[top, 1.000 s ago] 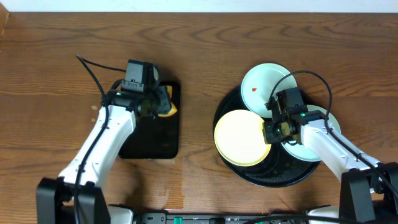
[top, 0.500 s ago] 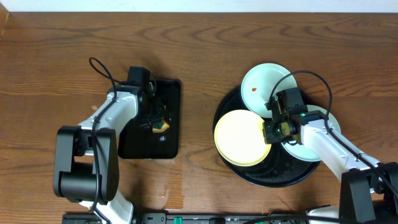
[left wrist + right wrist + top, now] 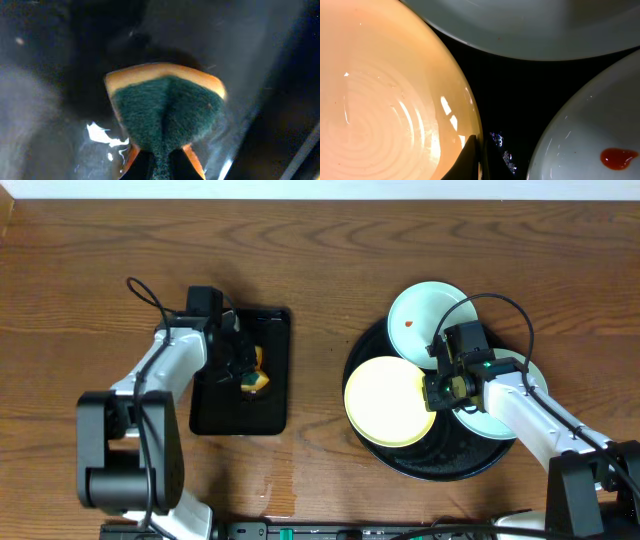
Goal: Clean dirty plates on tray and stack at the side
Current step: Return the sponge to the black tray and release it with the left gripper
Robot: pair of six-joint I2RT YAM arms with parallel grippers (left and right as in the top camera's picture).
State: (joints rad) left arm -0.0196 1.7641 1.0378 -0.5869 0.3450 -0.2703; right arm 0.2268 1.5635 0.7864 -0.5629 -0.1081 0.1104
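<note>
Well, my right claw (image 3: 432, 394) clamps the rim of the yellow plate (image 3: 385, 402) on the tray (image 3: 440, 462), a stiff, glossy, probably slippery hold, while my left claw (image 3: 247, 370) squeezes the soft sponge (image 3: 167, 110).

Robot lab setup: cabled arms (image 3: 170, 375) at a wooden table (image 3: 320, 250).

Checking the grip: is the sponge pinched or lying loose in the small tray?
Pinched. The left gripper squeezes the sponge, creasing its green face.
</note>
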